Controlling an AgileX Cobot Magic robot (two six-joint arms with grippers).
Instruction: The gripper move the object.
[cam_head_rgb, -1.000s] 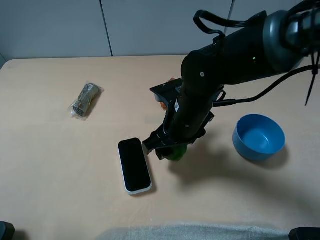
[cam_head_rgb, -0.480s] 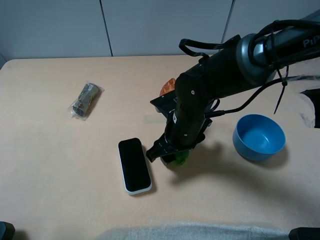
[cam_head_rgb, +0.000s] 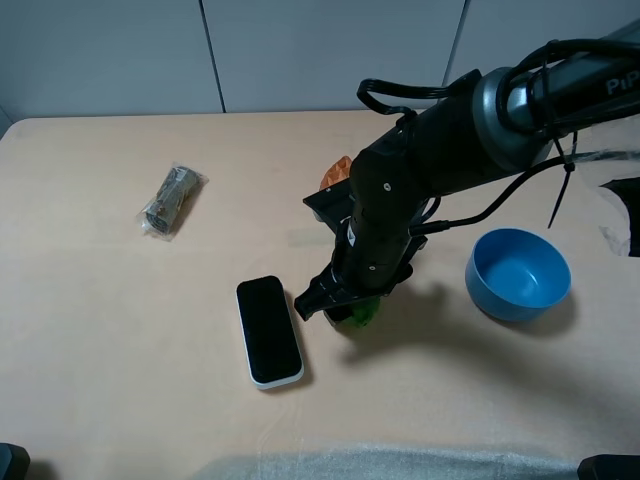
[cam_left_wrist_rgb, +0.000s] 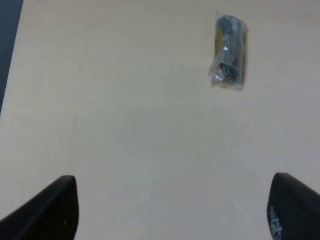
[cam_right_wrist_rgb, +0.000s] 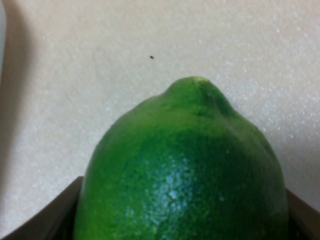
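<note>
Right end effector (cam_head_rgb: 340, 303) clenched on lime (cam_head_rgb: 361, 314), long axis lying across the grip. Left end effector (cam_left_wrist_rgb: 172, 212) released, well apart.

We find the packet (cam_head_rgb: 171, 200) on the table (cam_head_rgb: 100, 350) at the upper left of the high view, and the handset (cam_head_rgb: 268, 331) lower, left of centre. Just right of the handset sits the fruit (cam_head_rgb: 360, 314), under the right gripper (cam_head_rgb: 336, 305). The wedge (cam_head_rgb: 334, 172) lies behind the arm. The bowl (cam_head_rgb: 517, 273) stands at the right, well apart.
</note>
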